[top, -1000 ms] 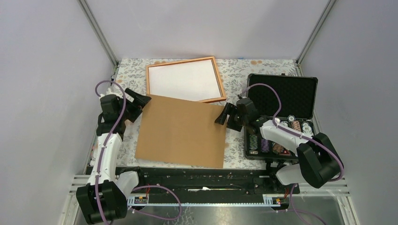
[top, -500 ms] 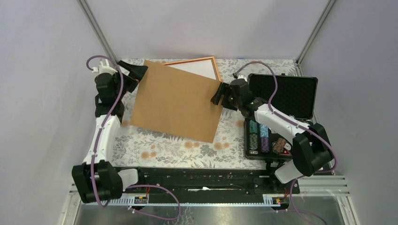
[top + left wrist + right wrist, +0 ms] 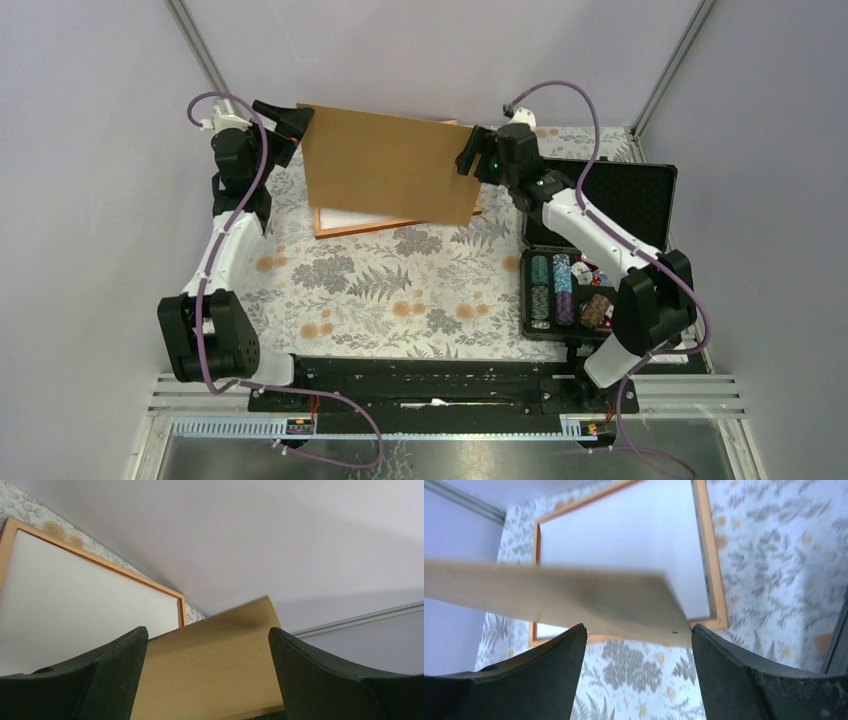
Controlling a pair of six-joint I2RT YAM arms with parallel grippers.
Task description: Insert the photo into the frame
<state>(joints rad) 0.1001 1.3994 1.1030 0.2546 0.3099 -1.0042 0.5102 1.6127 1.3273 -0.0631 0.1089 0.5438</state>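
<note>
Photo (image 3: 624, 545) white back up inside the frame (image 3: 716, 580) at 12 o'clock on the counter (image 3: 400, 290), backing board (image 3: 390, 165) tilted above it, its side edges between my left fingers (image 3: 100, 680) and right fingers (image 3: 744, 680), both pairs spread wide, chip case (image 3: 620, 200) at 3 o'clock

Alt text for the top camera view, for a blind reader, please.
The left gripper and right gripper hold a brown board raised between them, over the orange frame at the far side of the table. A black chip case lies open at right.

The backing board (image 3: 388, 165) looks matt (cardboard-like), the frame (image 3: 713, 580) smooth wood.
</note>
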